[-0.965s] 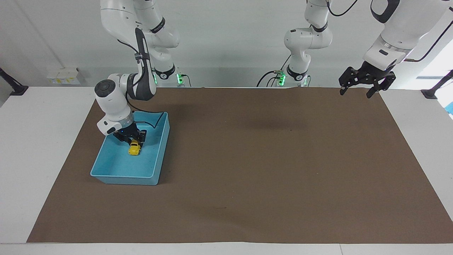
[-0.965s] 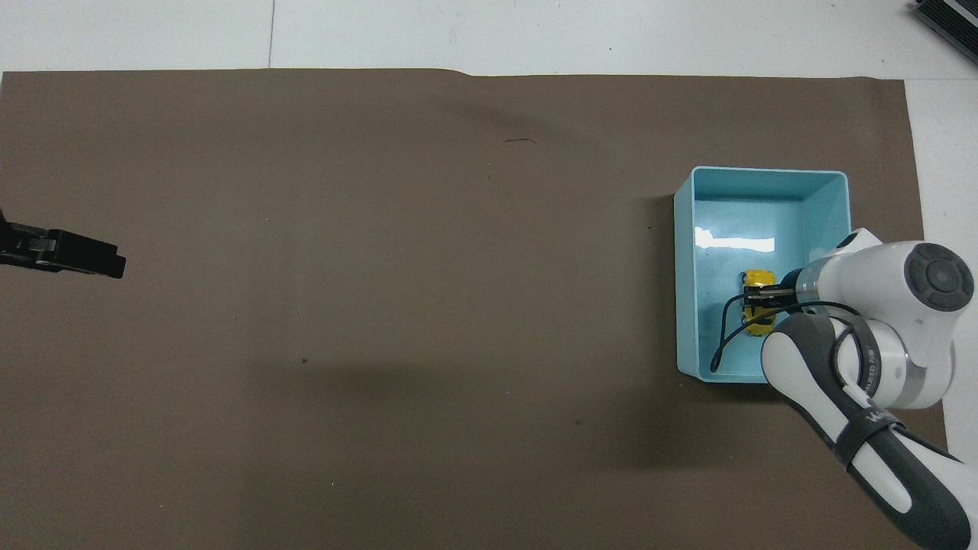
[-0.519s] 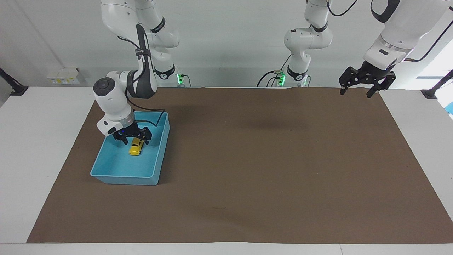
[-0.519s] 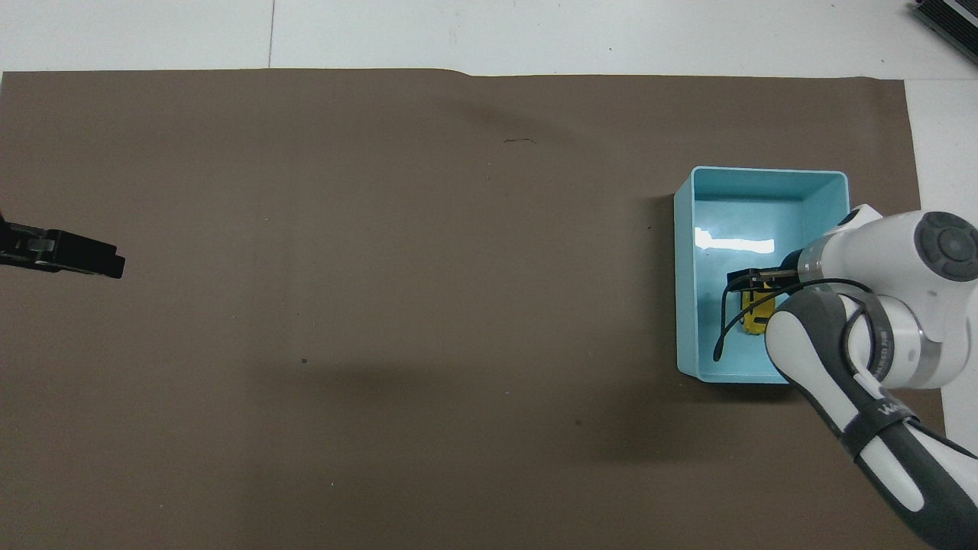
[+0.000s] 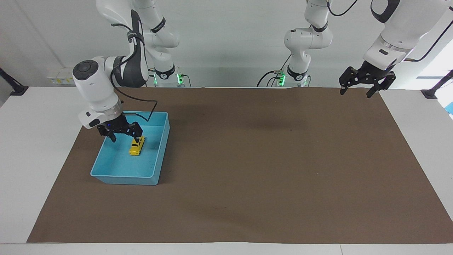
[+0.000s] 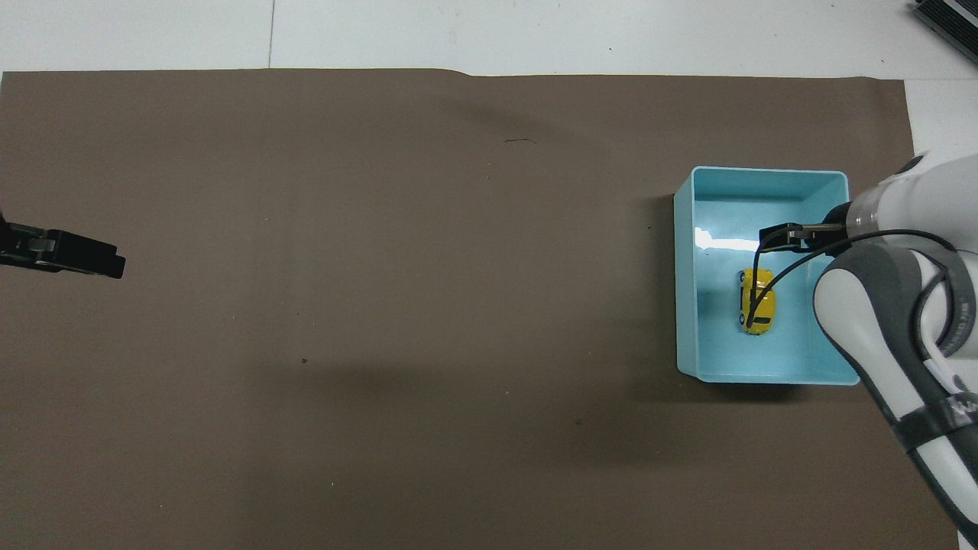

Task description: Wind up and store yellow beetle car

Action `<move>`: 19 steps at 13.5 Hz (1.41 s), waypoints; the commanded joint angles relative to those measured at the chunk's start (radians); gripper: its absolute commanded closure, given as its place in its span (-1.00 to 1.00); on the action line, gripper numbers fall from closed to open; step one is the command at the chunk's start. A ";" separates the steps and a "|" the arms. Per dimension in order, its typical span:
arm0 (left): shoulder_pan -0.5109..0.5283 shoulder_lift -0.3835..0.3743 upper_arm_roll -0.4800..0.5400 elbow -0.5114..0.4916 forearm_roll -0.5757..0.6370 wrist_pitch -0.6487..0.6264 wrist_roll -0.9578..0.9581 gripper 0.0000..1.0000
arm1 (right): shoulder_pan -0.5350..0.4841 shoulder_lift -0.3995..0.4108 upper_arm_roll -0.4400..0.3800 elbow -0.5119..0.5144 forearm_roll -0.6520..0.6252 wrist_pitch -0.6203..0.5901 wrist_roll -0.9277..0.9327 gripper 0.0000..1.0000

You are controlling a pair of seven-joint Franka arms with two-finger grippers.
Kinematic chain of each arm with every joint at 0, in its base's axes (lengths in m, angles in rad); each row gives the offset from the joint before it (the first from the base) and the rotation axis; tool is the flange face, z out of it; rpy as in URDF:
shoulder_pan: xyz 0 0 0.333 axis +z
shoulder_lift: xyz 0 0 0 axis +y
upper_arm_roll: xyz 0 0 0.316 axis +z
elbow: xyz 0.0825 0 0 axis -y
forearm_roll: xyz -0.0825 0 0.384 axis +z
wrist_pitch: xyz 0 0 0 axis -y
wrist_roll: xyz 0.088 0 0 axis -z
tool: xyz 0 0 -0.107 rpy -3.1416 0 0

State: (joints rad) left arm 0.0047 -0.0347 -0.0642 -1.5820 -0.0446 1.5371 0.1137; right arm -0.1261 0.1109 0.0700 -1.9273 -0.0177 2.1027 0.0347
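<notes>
The yellow beetle car (image 5: 136,146) lies on the floor of the light blue bin (image 5: 122,175), free of any grip. It also shows in the overhead view (image 6: 757,301), in the bin (image 6: 685,290). My right gripper (image 5: 125,136) is open and empty, raised a little above the bin at the side of the car farther from the robots. It also shows in the overhead view (image 6: 787,237). My left gripper (image 5: 355,92) is open and empty, waiting in the air over the mat's corner at the left arm's end (image 6: 76,256).
A brown mat (image 5: 269,170) covers the white table (image 5: 32,148). The bin stands on it at the right arm's end. A black cable (image 6: 756,294) from the right wrist hangs over the bin and crosses the car in the overhead view.
My right gripper opened, let go of the car in the bin, and rose away from it toward the table's edge. The car stayed on the bin floor. The left arm has not moved.
</notes>
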 commanded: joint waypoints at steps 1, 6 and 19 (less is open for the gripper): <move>0.006 -0.002 -0.005 0.013 0.011 -0.011 -0.009 -1.00 | 0.000 -0.014 0.017 0.099 0.004 -0.131 0.057 -1.00; 0.006 -0.002 -0.005 0.010 0.011 -0.011 -0.009 -1.00 | 0.000 -0.054 0.017 0.218 0.024 -0.294 0.060 -1.00; -0.003 -0.004 -0.005 0.002 0.012 0.051 -0.103 -1.00 | 0.002 -0.111 0.019 0.315 0.024 -0.489 0.067 -1.00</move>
State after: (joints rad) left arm 0.0047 -0.0348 -0.0635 -1.5811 -0.0446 1.5781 0.0235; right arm -0.1176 0.0266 0.0806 -1.5768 -0.0130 1.6010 0.0868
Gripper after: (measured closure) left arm 0.000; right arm 0.000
